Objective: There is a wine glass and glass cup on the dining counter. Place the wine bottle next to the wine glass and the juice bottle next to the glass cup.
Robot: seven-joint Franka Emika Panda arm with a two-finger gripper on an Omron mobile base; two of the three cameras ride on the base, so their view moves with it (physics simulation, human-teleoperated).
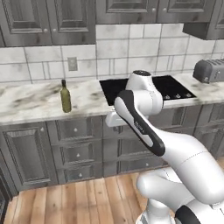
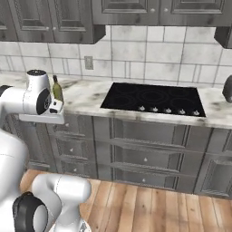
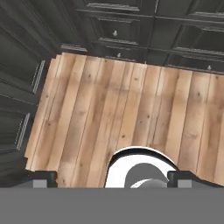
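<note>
The wine bottle (image 1: pixel 65 96) (image 2: pixel 57 89), tall and olive green with a dark top, stands upright on the marble counter (image 1: pixel 30 103) under the grey wall cabinets, left of the cooktop. My gripper (image 3: pixel 113 178) points down at the wood floor, well short of the counter, with its fingertips (image 3: pixel 43 178) wide apart and nothing between them. It is open. The wine glass, the glass cup, the juice bottle and the dining counter are out of view.
A black cooktop (image 1: pixel 148 87) (image 2: pixel 152 100) is set into the counter right of the bottle. A grey toaster (image 1: pixel 209 70) sits at the far right. Dark drawers (image 2: pixel 145 136) front the counter, with wood floor (image 3: pixel 122 109) below.
</note>
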